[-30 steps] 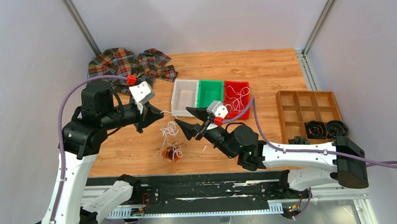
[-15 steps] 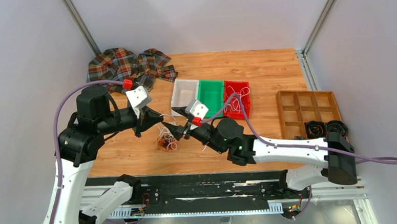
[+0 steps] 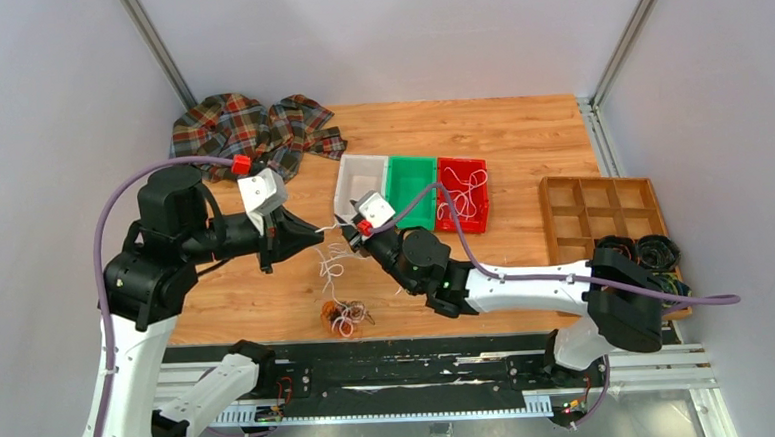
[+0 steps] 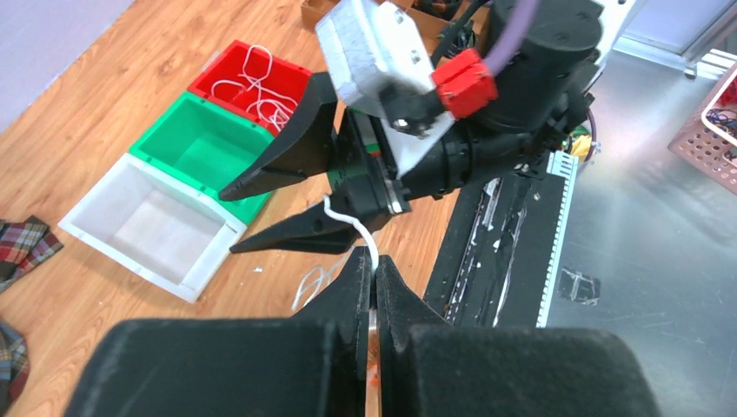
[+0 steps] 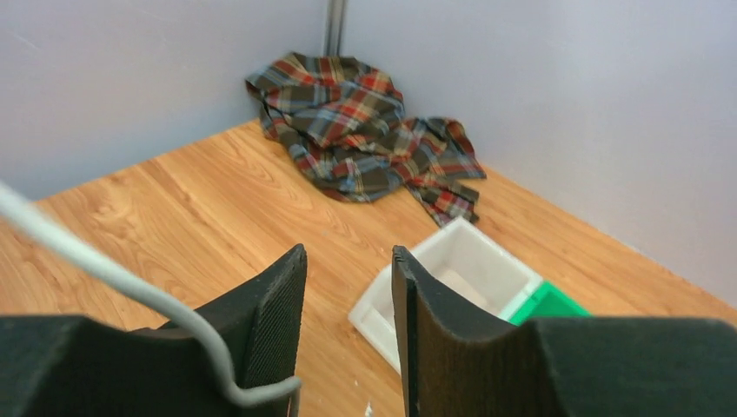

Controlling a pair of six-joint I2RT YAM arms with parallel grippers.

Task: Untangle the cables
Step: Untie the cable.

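A: Status on the cables [image 3: 332,264]? What changed in the last second?
B: Right gripper [image 3: 347,227] swung left and ended just beside the left gripper [image 3: 312,233]. Its jaws narrowed but were still spread, with nothing in the gap in the right wrist view.
A: Left?
B: Pressed together on the white cable [image 4: 372,246], pinched right at the tips. No change there.
A: Tangle?
B: Half a second before, the tangle [image 3: 344,316] sat close under the grippers. It ended up hanging over the front of the table, well clear of them. A white strand ran from the pinch down to it.
A: So it was paying out.
B: Likely. The white looked to be drawing free. The clump was still orange-brown wire with white loops knotted through it, so not separated yet.
A: Was the right side about to grab?
B: Probably. The white cable curled across the outside of one finger [image 5: 274,295], not between the two.
A: Anything sorted?
B: One more white cable lay loose in the red bin [image 3: 462,227].
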